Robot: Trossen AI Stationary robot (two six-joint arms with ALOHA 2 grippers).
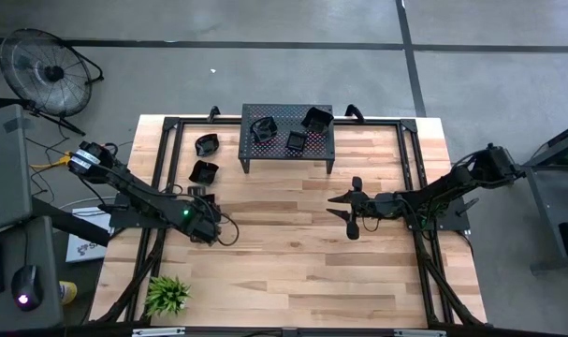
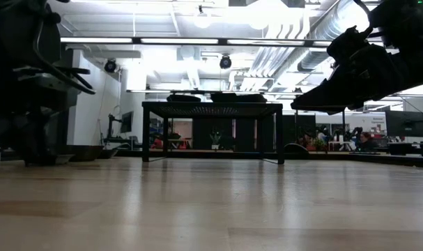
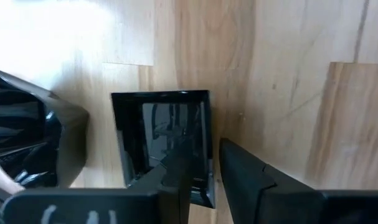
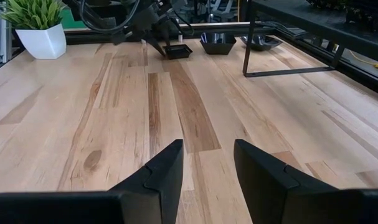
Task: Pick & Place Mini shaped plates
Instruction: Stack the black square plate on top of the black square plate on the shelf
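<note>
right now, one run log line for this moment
left pincer: straddling square plate rim | right pincer: open, waiting mid-table | stand: three plates

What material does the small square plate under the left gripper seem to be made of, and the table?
Square plate: glossy black, probably glazed ceramic or plastic; it mirrors the light. Table: pale wooden planks, with grain and joints visible, matte finish.

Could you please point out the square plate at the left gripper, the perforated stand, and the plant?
square plate (image 3: 164, 127): left wrist view, glossy floor.
perforated stand (image 1: 288, 124): high view, bare top.
plant (image 1: 168, 294): high view, leaves.
</note>
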